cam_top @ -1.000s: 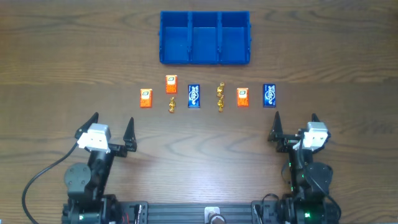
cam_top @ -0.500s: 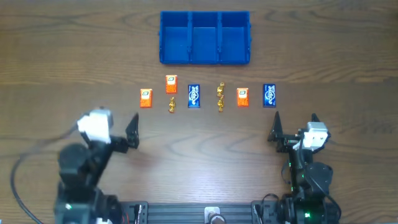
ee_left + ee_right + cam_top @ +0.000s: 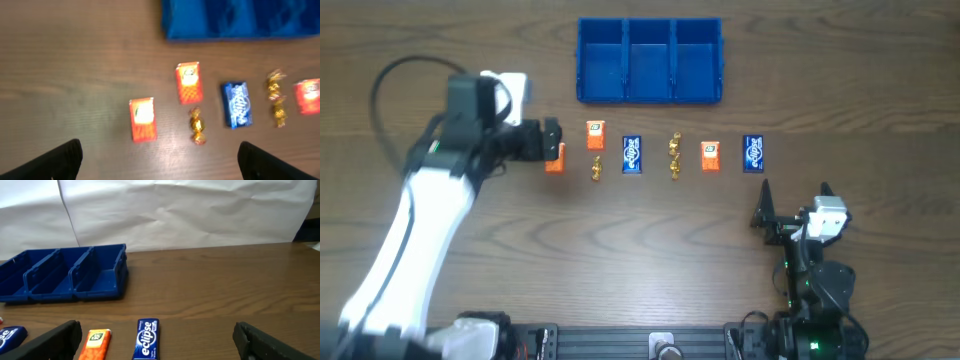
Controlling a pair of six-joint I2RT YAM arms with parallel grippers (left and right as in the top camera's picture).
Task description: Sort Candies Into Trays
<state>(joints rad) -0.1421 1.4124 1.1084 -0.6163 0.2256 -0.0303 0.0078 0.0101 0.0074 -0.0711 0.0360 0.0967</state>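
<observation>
Candies (image 3: pixel 674 156) are set out in a row on the bench (image 3: pixel 880 100), just short of the blue tray (image 3: pixel 650 97), whose compartments are seen empty.
The left claw (image 3: pixel 160 167) is held wide open above the end of the row nearest its own arm, with the outermost orange box (image 3: pixel 143 119) framed between its fingers. The right claw (image 3: pixel 792 203) is parked open near its base, well apart from the sweets. The orange boxes and blue packs (image 3: pixel 237 104) are judged light, stiff and slick, so they are best taken across the narrow sides, mid-length. The gold-wrapped sweets (image 3: pixel 198 126) are judged small, crinkly and prone to rolling. The plump middle should be pinched, not the twisted ends.
</observation>
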